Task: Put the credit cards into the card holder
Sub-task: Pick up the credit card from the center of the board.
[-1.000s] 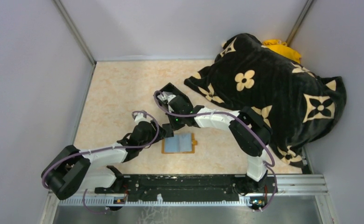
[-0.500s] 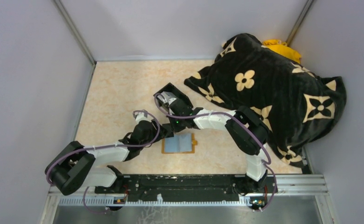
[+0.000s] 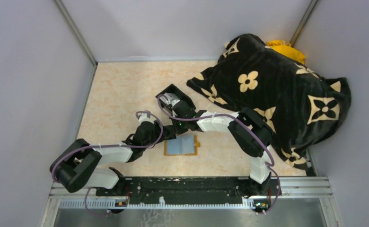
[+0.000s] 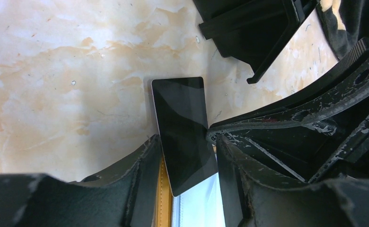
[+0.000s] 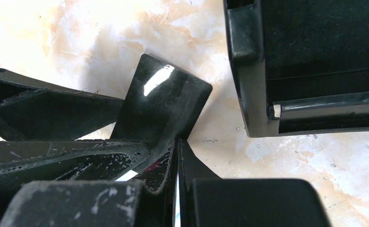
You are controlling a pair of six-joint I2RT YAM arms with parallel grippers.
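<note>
Two grippers met at the far left corner of the small orange-tan bifold card holder (image 3: 181, 145), which lay open on the beige marbled table (image 3: 121, 90) with its pale blue-grey pockets showing. The left gripper (image 4: 185, 142) was closing on a thin, glossy, dark rectangular credit card (image 4: 180, 111) across its width, with a finger near each long edge. The card's near end overlapped the holder's orange rim and its far end reached over bare table. The right gripper (image 5: 178, 146) had its jaws fully closed, and its tip pressed against the card's edge. Just beyond stood a black square open-topped box (image 5: 315, 47). A black blanket with tan flowers (image 3: 277, 94) covered the table's right side.
</note>
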